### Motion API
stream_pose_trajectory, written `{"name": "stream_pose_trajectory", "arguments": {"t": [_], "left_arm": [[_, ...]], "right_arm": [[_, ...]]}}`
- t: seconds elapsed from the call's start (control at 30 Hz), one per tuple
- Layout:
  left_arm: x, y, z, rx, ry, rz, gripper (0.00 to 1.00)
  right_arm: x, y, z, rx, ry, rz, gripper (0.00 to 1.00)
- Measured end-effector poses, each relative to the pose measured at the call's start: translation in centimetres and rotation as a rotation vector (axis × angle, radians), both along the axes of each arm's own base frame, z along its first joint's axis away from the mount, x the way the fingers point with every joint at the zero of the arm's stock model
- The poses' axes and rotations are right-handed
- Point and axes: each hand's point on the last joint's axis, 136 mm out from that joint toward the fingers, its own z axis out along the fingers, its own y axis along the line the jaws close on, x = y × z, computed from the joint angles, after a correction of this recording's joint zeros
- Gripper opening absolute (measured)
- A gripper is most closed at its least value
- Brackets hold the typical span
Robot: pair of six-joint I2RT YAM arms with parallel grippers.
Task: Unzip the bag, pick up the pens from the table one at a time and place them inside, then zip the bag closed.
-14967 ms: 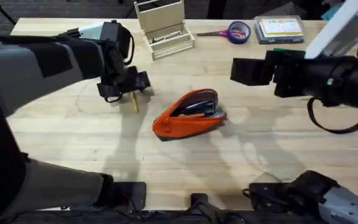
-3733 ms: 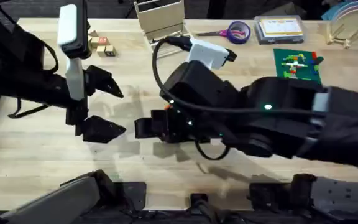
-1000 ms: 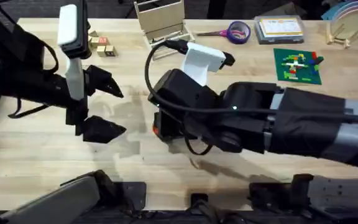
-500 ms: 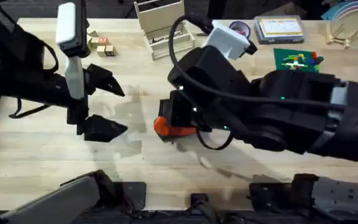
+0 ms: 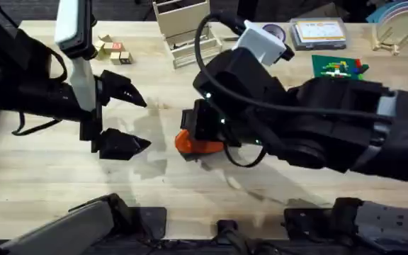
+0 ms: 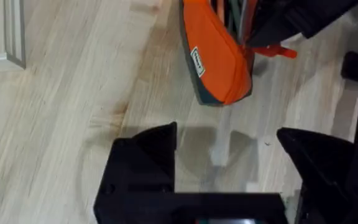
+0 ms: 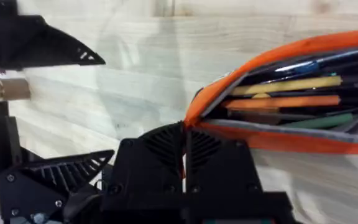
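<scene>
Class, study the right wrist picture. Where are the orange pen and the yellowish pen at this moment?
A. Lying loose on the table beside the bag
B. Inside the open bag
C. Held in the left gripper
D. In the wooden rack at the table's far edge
B: the right wrist view shows the yellowish pen and the orange pen lying inside the unzipped bag.

The right arm reaches across the middle, large and dark under the overhead camera, its right gripper (image 7: 184, 163) down at the near end of the orange pencil pouch (image 7: 303, 93), fingers pressed together on the pouch's zip end. The left gripper (image 5: 122, 120) hangs left of the pouch, fingers spread wide, holding nothing.
</scene>
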Motion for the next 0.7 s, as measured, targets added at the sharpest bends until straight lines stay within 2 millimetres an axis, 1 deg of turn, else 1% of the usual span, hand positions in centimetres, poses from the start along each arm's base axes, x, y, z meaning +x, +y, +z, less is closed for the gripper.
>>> {"name": "stream_pose_trajectory", "arguments": {"t": [0.3, 0.43, 0.53, 0.7], "left_arm": [[-0.3, -1.4, 0.2, -0.017, -0.002, -0.055, 0.992], [-0.4, -1.8, 0.2, -0.02, -0.001, -0.075, 0.993], [0.2, -1.8, -0.3, -0.031, 0.009, -0.078, 0.993], [1.0, -2.3, -1.5, -0.101, 0.065, -0.073, 0.993]], "right_arm": [[1.5, -0.5, 0.4, 0.018, -0.012, -0.04, 0.03], [1.8, -0.6, 0.5, 0.024, -0.015, -0.049, 0.03], [1.8, -0.6, 0.5, 0.025, -0.016, -0.05, 0.031], [1.8, -0.6, 0.5, 0.025, -0.016, -0.05, 0.03]]}}
